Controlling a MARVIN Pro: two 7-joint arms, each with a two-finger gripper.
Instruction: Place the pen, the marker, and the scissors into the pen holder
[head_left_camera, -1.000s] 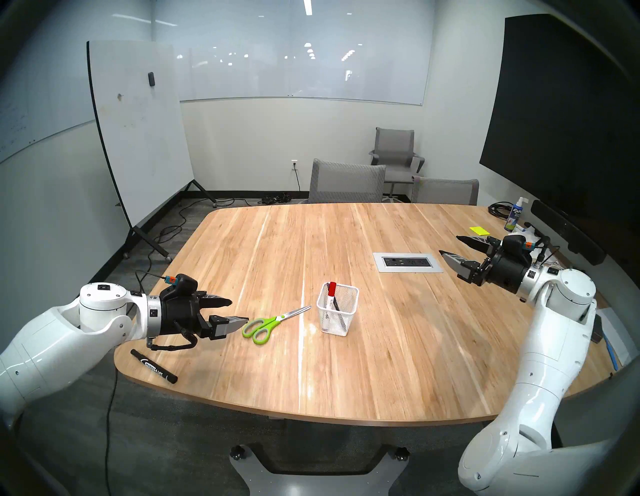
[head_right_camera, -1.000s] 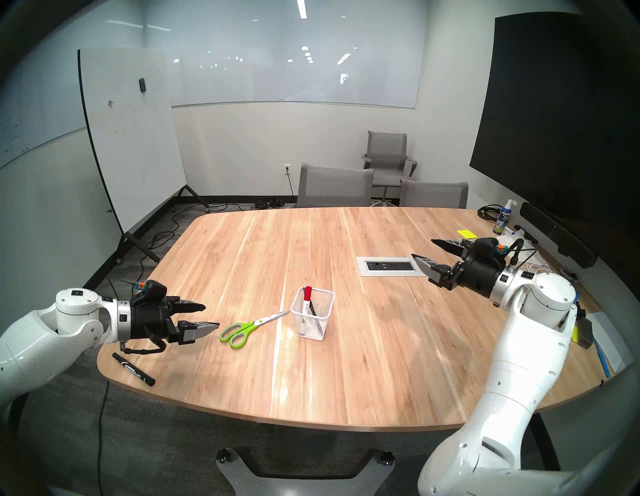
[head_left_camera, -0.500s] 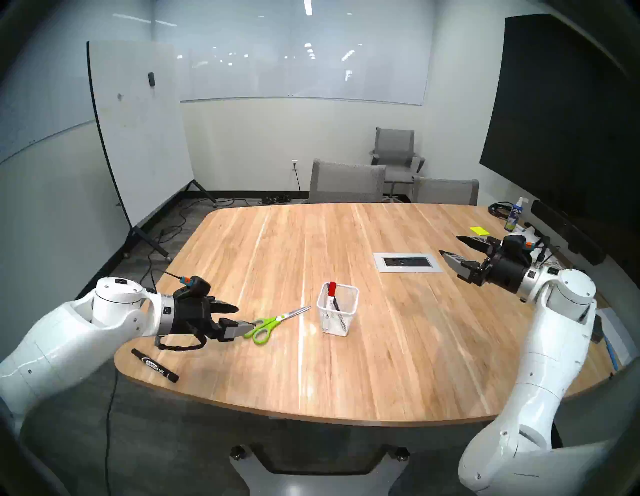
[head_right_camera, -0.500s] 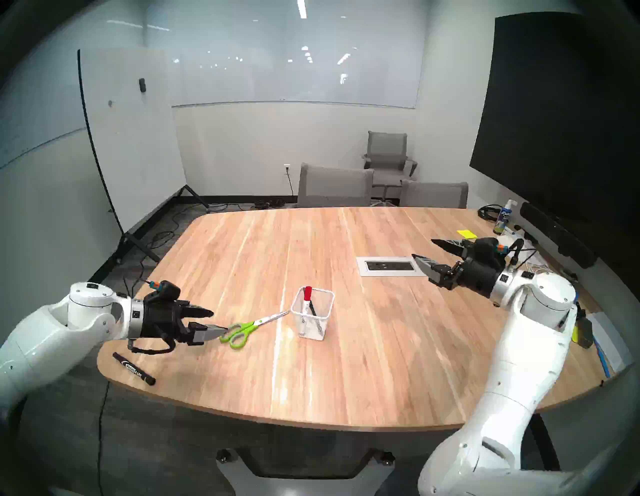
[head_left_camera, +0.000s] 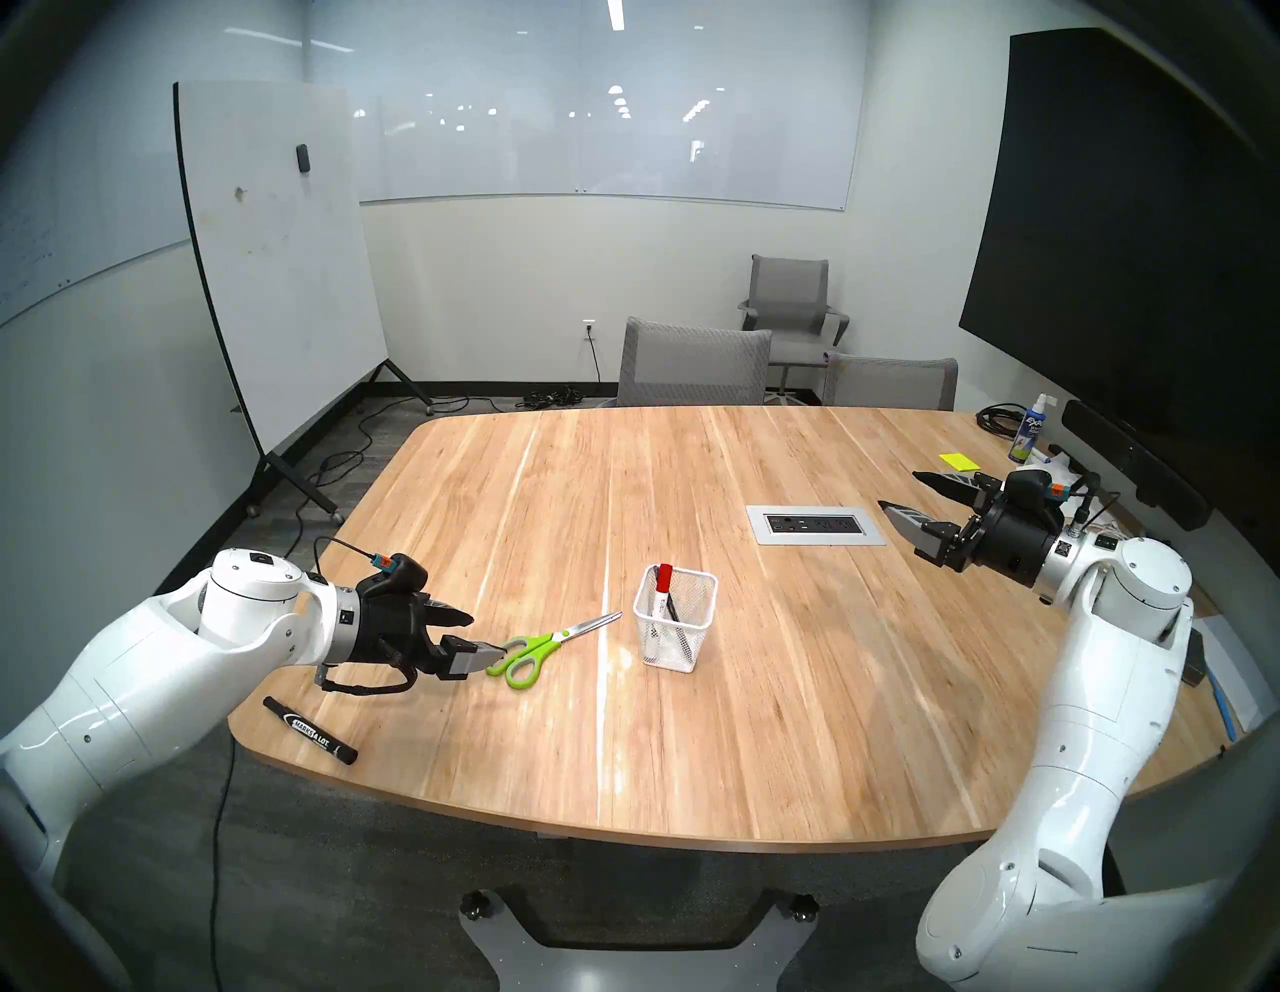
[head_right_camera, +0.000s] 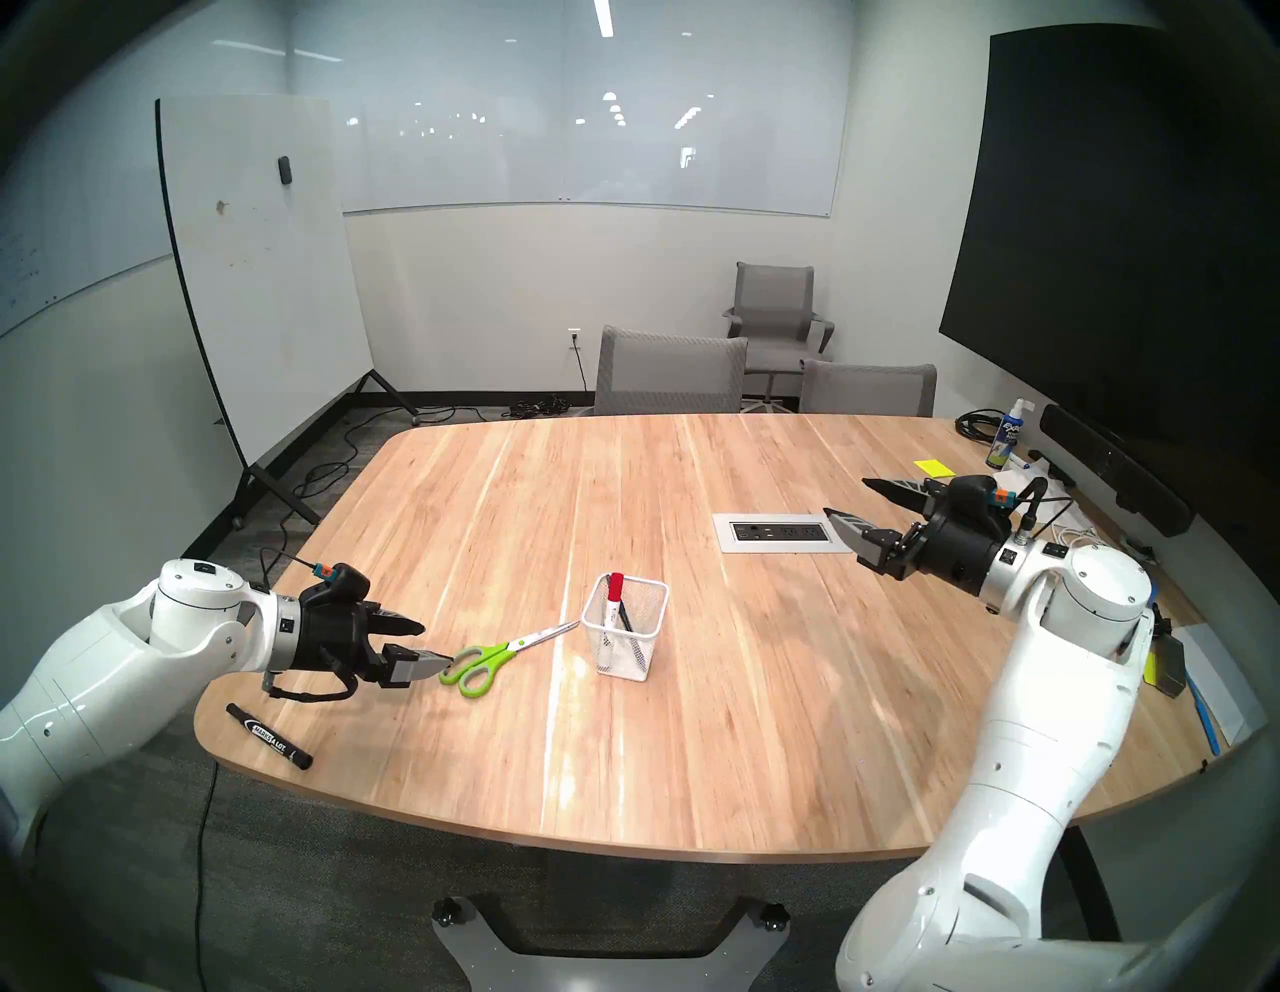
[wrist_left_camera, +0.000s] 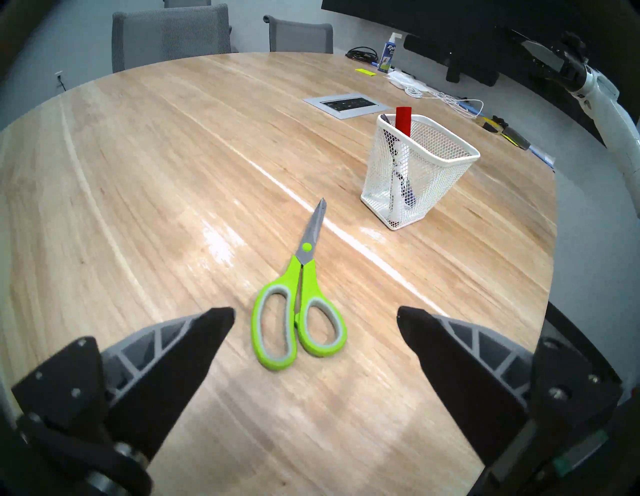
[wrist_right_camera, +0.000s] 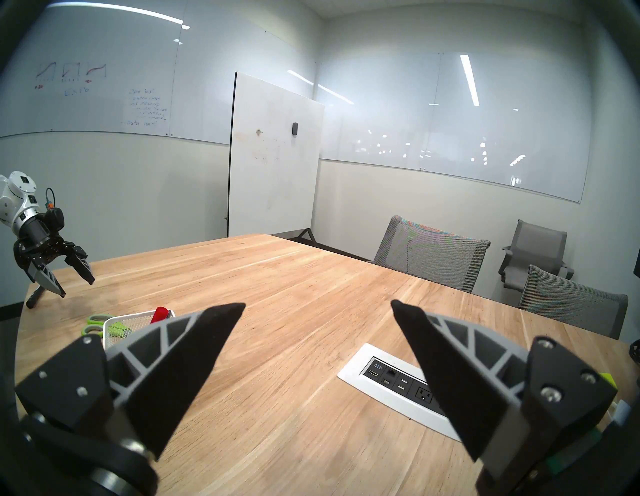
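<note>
left gripper (head_left_camera: 485, 636) spread beside scissors (head_left_camera: 537, 651) handles, white mesh pen holder (head_left_camera: 677, 620) right of them, right gripper (head_left_camera: 906, 495) spread far right

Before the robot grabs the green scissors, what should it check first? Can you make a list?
1. Left gripper open wide: ok.
2. Scissors lying flat, blades shut: ok.
3. Handles between the fingers: not ok, they lie just ahead of the tips.
4. Fingers clear of the table: ok from the right wrist view.
5. Room left in the pen holder: ok; the red-capped marker and a dark pen take one corner.
6. Right gripper out of the way: ok, open, far off.
</note>
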